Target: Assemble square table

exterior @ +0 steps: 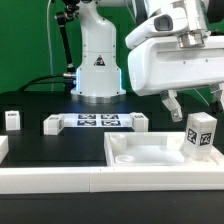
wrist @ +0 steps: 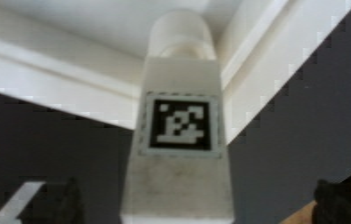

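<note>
The pincer [exterior: 193, 100] hangs wide open over one leg [exterior: 200, 130] standing at the table top [exterior: 150, 158] near the front edge of the worktop [exterior: 40, 105], another leg [exterior: 12, 120] waits loose far off, so I think most joining is left.

A white leg [wrist: 181, 170] fills the middle, with a black-and-white tag [wrist: 179, 124] on its near face. Its far end overlaps the raised rim of a white slab [wrist: 74, 65]. Dark desk [wrist: 30, 140] shows on both sides. The blurred fingers [wrist: 33, 200] are spread wide, clear of the leg.
</note>
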{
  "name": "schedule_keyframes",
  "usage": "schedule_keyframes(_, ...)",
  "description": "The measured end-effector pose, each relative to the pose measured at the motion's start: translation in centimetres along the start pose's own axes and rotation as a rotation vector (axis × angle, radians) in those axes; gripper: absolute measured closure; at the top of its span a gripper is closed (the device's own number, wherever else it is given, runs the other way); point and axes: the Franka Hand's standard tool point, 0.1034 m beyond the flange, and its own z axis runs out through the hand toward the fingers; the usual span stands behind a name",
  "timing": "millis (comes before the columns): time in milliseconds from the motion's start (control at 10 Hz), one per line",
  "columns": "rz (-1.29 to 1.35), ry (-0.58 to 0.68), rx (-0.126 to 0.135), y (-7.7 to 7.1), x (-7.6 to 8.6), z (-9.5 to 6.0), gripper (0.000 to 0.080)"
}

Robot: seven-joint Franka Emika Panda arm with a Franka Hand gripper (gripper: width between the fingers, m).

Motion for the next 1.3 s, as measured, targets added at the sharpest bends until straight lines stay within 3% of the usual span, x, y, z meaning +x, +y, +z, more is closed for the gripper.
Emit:
schedule_keyframes(100,0.015,-0.026,0.018,-0.4,-0.2,0.1,0.015)
schedule_keyframes(200,0.046,-0.12,0.071,-1.6,-0.4,0.1,0.015)
schedule_keyframes(400,0.025,-0.256,0.127,-1.5,-0.9,0.2,0.015)
schedule_keyframes(600,0.001,-0.379,0.166,-1.3,-1.1,0.0,0.015)
schedule_keyframes(1100,0.006,-0.386,0.166,-1.2,-0.9,0.1,0.015)
schedule_keyframes(1300,0.045,-0.352,0.126,0.5,-0.7,-0.1,0.015)
